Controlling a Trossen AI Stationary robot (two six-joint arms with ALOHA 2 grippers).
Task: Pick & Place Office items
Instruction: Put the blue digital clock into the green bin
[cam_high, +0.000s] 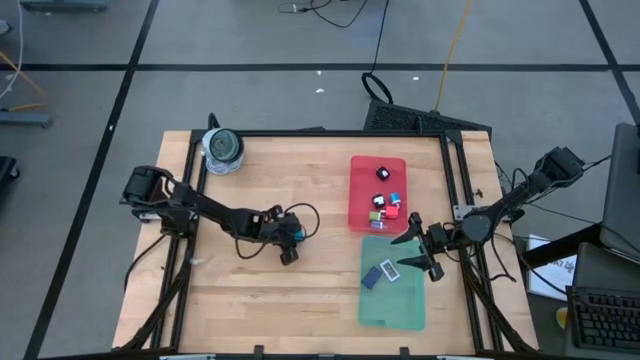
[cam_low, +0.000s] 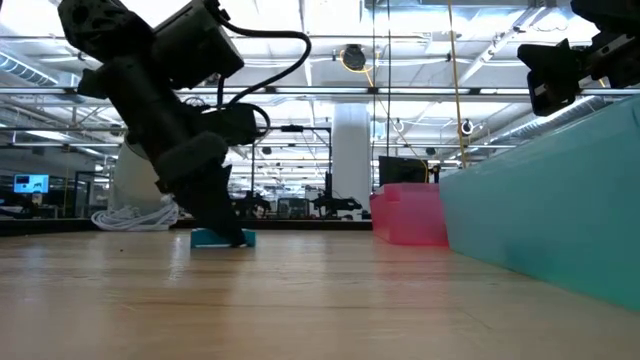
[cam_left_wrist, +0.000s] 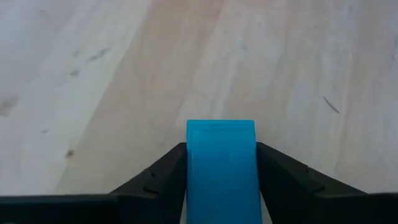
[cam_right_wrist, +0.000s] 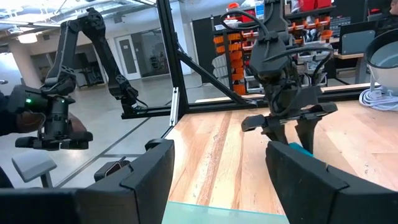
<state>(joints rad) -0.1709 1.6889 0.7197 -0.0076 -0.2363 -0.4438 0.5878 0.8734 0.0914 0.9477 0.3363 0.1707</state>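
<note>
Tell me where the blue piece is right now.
High view: the blue piece lies on the bare table left of the red tray, between the left gripper's fingers.

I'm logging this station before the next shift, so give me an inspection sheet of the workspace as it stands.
Surface: wooden table, bare in the middle, faint scuffs.
Job's things: blue bar on the table between the left gripper's fingers; several small items in the red tray; two items in the green tray.
Clutter: grey roll at the table's far left corner.
Grippers: left gripper down at the table, fingers flanking the blue bar; right gripper open, over the green tray's edge.
Cables: black cable looping at the left wrist; more cables on the floor beyond the table.
Surroundings: black frame around the table, keyboard to the right, a person's arm partly in view.
</note>
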